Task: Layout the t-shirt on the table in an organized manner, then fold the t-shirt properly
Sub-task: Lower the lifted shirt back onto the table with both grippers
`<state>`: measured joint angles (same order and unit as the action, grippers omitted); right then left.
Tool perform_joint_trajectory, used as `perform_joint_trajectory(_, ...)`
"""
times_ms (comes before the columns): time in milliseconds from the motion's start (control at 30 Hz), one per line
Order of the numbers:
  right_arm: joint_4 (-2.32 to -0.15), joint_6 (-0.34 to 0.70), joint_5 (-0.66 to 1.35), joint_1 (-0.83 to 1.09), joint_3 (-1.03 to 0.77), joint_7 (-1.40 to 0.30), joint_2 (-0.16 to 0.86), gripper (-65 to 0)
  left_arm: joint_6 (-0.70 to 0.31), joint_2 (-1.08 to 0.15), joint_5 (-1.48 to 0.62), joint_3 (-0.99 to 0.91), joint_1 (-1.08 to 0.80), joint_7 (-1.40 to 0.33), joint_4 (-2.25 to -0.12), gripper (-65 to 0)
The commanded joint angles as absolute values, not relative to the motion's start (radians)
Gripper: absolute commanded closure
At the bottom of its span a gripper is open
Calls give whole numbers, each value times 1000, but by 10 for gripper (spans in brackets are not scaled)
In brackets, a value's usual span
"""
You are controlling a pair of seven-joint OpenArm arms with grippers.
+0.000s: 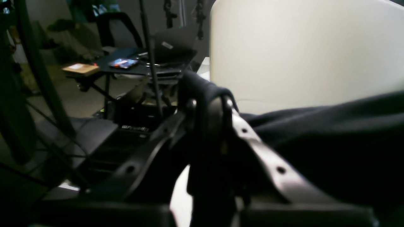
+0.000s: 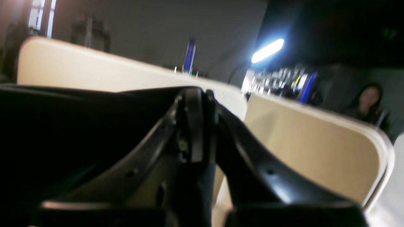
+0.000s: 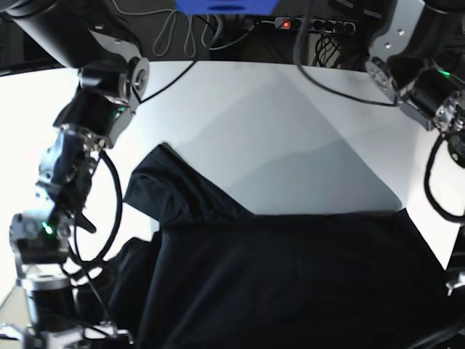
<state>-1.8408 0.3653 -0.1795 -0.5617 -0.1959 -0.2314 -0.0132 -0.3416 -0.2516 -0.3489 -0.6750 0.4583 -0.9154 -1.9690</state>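
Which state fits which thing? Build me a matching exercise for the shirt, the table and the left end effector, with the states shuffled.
Things:
1. black soft-fabric t-shirt
2. smooth white table
3. left end effector

States:
A. shut on dark cloth
B. bare across its far side
C. spread over the near side

Pairs: 1-C; 2-B; 3-A

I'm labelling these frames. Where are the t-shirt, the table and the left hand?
t-shirt (image 3: pixel 290 283): base view, flat middle of the cloth.
table (image 3: pixel 290 131): base view, bare top.
left hand (image 1: pixel 208 104): left wrist view, fingertips shut on cloth.
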Motion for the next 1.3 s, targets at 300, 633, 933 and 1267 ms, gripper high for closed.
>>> perform_joint_trajectory(300, -1580, 335, -176, -699, -136, -196, -1, 0, -321, -243, -302, -667, 529, -777, -1771, -2)
perform_joint_trajectory(633, -1121, 335, -180, -917, -74, -136, -5, 0, -321, -246, -124, -564, 685, -618, -1379, -5)
perform_joint_trajectory(933, -756, 335, -183, -1078, 35, -36, -25, -30, -321, -272, -53, -561, 782, -582, -1210, -17)
perform_joint_trajectory(1267, -680, 335, -183, -1115, 35, -36, -41, -311, -321, -271, -62, -567, 773, -581, -1136, -326)
